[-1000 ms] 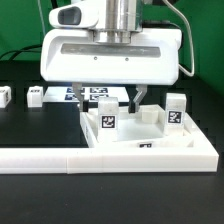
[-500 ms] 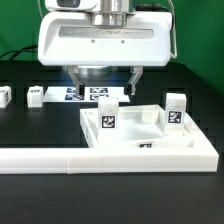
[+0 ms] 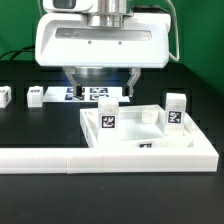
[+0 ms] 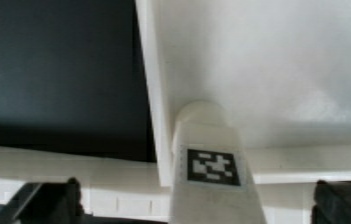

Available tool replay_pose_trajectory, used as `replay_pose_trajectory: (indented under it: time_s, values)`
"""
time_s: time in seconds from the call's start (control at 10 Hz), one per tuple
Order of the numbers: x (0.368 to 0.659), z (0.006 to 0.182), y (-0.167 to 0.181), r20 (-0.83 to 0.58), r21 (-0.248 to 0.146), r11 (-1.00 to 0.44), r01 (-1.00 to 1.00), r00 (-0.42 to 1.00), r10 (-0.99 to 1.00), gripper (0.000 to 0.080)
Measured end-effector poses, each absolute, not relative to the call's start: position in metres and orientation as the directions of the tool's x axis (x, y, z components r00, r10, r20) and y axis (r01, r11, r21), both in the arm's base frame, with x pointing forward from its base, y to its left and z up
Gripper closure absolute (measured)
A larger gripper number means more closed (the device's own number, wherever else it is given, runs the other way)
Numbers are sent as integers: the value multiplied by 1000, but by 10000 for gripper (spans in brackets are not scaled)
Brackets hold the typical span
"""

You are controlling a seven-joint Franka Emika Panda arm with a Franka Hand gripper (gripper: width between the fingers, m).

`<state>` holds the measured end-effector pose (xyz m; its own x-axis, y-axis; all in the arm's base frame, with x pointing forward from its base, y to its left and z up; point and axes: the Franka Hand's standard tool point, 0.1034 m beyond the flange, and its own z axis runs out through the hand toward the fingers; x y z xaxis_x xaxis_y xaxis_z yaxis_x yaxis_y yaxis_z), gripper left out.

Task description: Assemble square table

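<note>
The white square tabletop (image 3: 140, 140) lies tray-like against the barrier. A tagged white leg (image 3: 104, 116) stands in its corner on the exterior view's left, and another tagged leg (image 3: 176, 110) stands at the exterior view's right. A small white block (image 3: 150, 113) sits between them. My gripper (image 3: 101, 88) hangs open and empty above the first leg. In the wrist view that leg (image 4: 213, 165) sits midway between my dark fingertips (image 4: 56, 200), with clear gaps on both sides, and the tabletop (image 4: 261, 60) lies beyond it.
Two loose tagged legs (image 3: 4, 95) (image 3: 36, 96) lie on the black table at the exterior view's left. The marker board (image 3: 85, 93) lies behind the tabletop. The long white L-shaped barrier (image 3: 60, 158) runs along the front.
My gripper has risen from around the leg in the tabletop's corner, leaving it standing. It has barely moved in the last half second.
</note>
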<state>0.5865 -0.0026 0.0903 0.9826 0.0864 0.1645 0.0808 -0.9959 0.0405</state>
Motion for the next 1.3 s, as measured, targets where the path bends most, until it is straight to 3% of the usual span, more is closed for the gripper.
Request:
replay_pose_trajectory:
  time_s: [0.7, 1.0, 1.2, 1.3]
  values:
    - [585, 89, -5, 162, 40, -995, 86, 983, 91, 150]
    - [569, 79, -20, 137, 36, -989, 145, 979, 148, 150]
    - [560, 69, -27, 111, 4, -992, 130, 985, 129, 150]
    - [560, 69, -27, 110, 6, -991, 133, 985, 133, 150]
